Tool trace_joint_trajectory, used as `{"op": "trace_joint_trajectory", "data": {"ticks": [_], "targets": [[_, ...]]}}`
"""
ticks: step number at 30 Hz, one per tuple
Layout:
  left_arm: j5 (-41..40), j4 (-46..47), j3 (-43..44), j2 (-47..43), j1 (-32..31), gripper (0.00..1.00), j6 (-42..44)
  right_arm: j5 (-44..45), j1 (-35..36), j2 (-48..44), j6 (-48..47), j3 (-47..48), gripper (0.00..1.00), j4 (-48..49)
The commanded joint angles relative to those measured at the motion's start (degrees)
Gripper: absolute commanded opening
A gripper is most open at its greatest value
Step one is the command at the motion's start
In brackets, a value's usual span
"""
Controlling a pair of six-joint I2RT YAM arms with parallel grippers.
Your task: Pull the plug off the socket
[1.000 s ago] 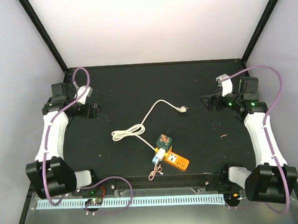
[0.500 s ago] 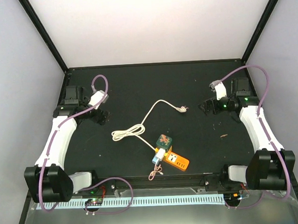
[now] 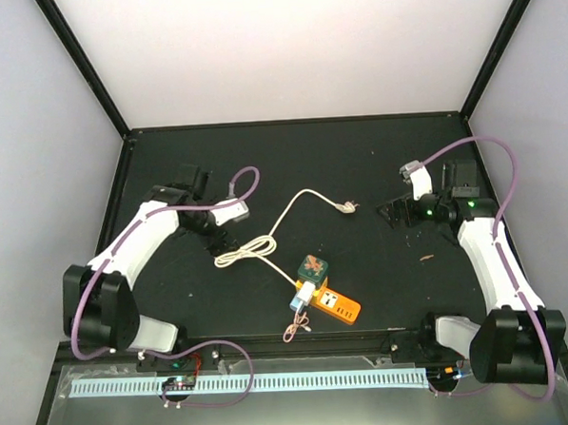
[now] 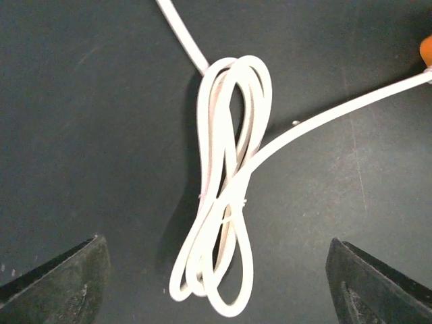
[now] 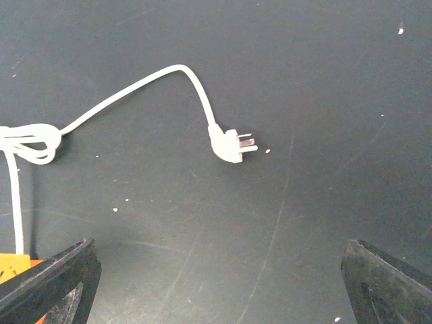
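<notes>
The orange socket [image 3: 337, 307] lies near the table's front edge, with the white plug [image 3: 304, 294] set against its left end. The socket's cream cord runs up to a loose coil [image 3: 247, 251]. From there it goes on to a free end with metal prongs [image 3: 346, 206]. My left gripper [image 3: 219, 237] hovers open over the coil. In the left wrist view the coil [image 4: 223, 202] lies between the wide-apart fingers [image 4: 54, 283]. My right gripper [image 3: 395, 212] is open and empty, right of the pronged end [image 5: 231, 145]. A corner of the socket [image 5: 9, 267] shows there.
A dark green cube [image 3: 313, 267] with a reddish top stands just behind the plug and socket. A thin pinkish wire [image 3: 292, 328] trails off the front edge. A small reddish scrap [image 3: 426, 257] lies to the right. Black frame posts rise at the rear corners.
My left arm has swung right and forward from the left edge to the cord coil. The right gripper has edged slightly toward the middle. The plug, socket and cord have not moved.
</notes>
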Motion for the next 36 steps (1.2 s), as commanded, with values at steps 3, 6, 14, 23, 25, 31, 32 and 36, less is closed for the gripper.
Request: {"op": "trace_joint_trajectory", "data": {"ticks": [3, 6, 14, 23, 25, 31, 32, 36], "targets": [[-5.75, -0.21, 6.61, 8.75, -7.18, 0.73, -2.3, -2.22, 0.45, -3.76, 1.75, -2.43, 1.0, 2.14], [-9.26, 0.94, 7.97, 12.72, -9.79, 0.67, -3.95, -2.18, 0.43, -3.9, 2.98, -2.47, 1.0, 1.69], [-13.31, 3.84, 9.32, 18.13, -13.6, 0.62, -5.04, -3.21, 0.43, -5.34, 5.51, -2.95, 1.0, 2.42], [-15.57, 5.45, 11.25, 22.59, -15.55, 0.46, -6.79, -3.24, 0.39, -8.3, 6.0, -4.09, 1.0, 2.88], [-16.89, 6.1, 11.39, 23.52, -16.18, 0.44, -7.29, -3.21, 0.42, -9.43, 6.06, -4.55, 1.0, 3.38], [-17.48, 7.07, 13.33, 26.17, -16.97, 0.25, -9.83, -3.26, 0.39, -10.87, 6.92, -4.77, 1.0, 3.85], [-17.63, 7.38, 13.7, 26.57, -16.95, 0.21, -10.32, -3.27, 0.43, -10.85, 6.97, -4.75, 1.0, 3.83], [-16.98, 8.86, 15.62, 27.68, -16.91, 0.02, -12.54, -3.55, 0.45, -10.66, 7.01, -4.7, 1.0, 3.65]]}}
